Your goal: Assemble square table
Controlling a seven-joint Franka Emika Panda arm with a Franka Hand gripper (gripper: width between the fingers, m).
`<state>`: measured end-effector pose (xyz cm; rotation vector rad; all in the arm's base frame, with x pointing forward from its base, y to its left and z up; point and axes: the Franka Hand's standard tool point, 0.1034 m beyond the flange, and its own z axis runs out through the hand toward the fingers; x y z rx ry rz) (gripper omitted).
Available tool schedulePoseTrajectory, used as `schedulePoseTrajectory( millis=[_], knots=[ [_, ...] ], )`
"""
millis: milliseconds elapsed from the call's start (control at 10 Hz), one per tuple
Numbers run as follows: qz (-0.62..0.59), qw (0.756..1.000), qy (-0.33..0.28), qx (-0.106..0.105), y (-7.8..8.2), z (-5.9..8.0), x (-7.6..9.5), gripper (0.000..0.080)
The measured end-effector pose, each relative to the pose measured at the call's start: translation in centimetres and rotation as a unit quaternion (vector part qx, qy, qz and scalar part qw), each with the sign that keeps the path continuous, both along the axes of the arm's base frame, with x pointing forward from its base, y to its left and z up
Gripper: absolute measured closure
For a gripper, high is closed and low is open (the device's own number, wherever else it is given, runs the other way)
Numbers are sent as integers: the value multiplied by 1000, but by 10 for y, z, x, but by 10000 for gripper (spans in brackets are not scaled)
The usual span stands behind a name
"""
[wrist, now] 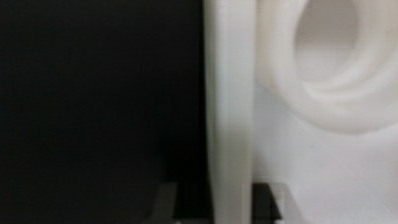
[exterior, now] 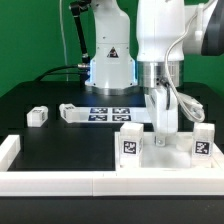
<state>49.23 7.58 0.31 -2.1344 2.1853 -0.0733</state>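
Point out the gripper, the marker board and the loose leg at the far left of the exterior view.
gripper [exterior: 161, 124]: exterior view, midway between its fingertips.
marker board [exterior: 110, 113]: exterior view, its middle tags.
loose leg [exterior: 38, 116]: exterior view, middle of its body.

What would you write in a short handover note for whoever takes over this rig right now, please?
Gripper: down over the square slab. The wrist view shows a thin white wall close up between its jaws; whether it grips cannot be told.
Things: the slab sits by the border rail at the exterior view's right. One upright leg and a second upright leg stand at its near corners. One loose leg and another loose leg lie at the left.
Done: apparently two legs on, tightness unseen.
Left: the two loose legs.
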Motion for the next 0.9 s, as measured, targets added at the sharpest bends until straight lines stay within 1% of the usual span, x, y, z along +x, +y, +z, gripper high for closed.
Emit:
schedulePoseTrajectory(
  millis=[800, 900],
  knots=[
    [9, 1000, 0, -1, 0, 0, 0, 742],
    [43, 999, -5, -8, -3, 0, -1, 742]
  ],
)
